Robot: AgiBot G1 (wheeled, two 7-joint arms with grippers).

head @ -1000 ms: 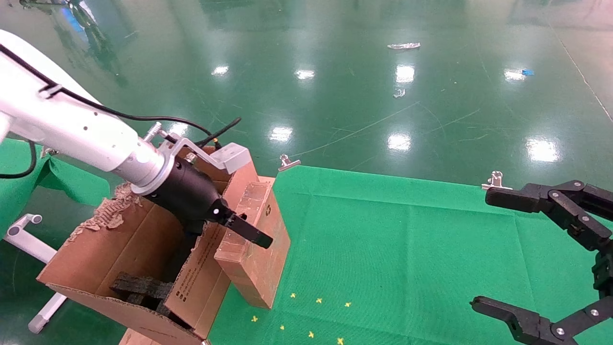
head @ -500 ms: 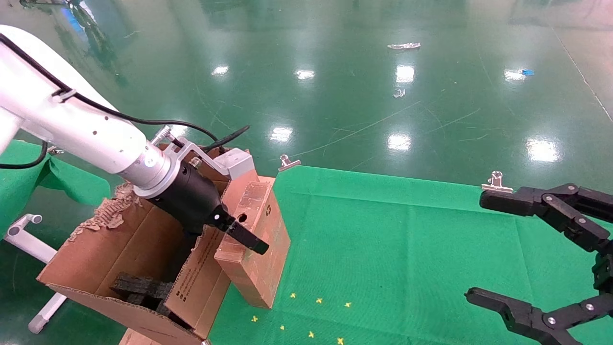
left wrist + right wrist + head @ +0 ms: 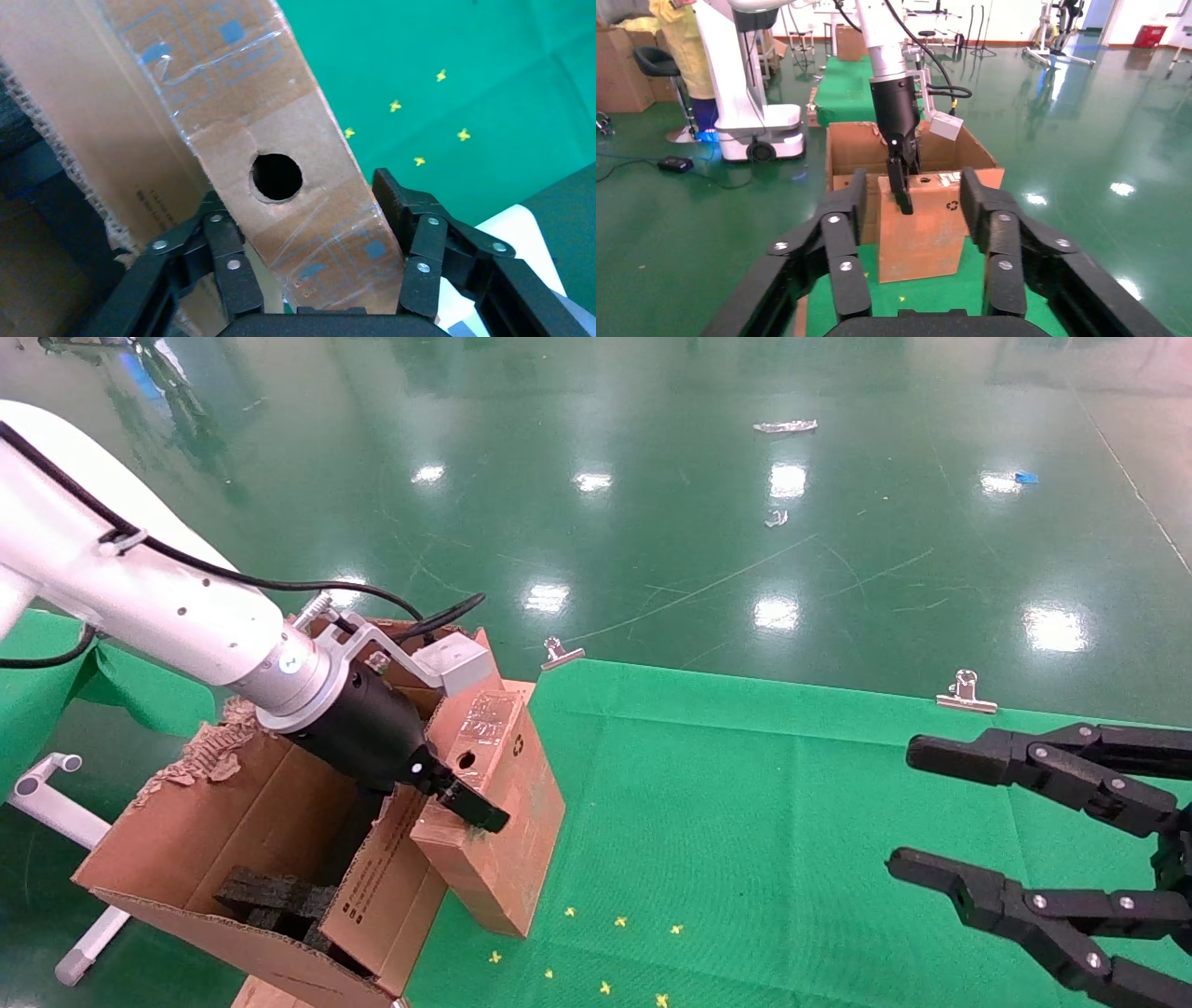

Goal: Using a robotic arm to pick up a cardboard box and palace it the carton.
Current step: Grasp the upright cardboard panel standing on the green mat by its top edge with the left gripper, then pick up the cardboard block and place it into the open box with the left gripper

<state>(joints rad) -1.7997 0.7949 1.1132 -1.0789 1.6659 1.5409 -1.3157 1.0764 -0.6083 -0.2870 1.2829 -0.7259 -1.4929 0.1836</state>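
Observation:
The cardboard box (image 3: 507, 859) stands on edge on the green table, leaning on the carton's (image 3: 233, 822) printed flap (image 3: 382, 887). Its taped top edge with the round hole (image 3: 277, 175) and a recycling symbol (image 3: 521, 743) show. My left gripper (image 3: 470, 803), on the white robotic arm (image 3: 140, 589), straddles that top edge and is closing on the box, one finger (image 3: 477, 808) lying on its wide face. The left wrist view has the box (image 3: 316, 225) between both fingers. Black foam (image 3: 275, 896) lies inside the carton. My right gripper (image 3: 908, 808) hangs half open at the far right and holds nothing.
A green cloth (image 3: 792, 803) covers the table, held by metal clips (image 3: 563, 654) (image 3: 967, 696). Small yellow marks (image 3: 619, 922) dot it near the box. A white tube frame (image 3: 56, 784) stands left of the carton. Glossy green floor lies beyond.
My left gripper has sunk a little onto the box's top edge and its finger is closing against the box face. The right gripper has hardly shifted, but its fingers have closed about halfway.

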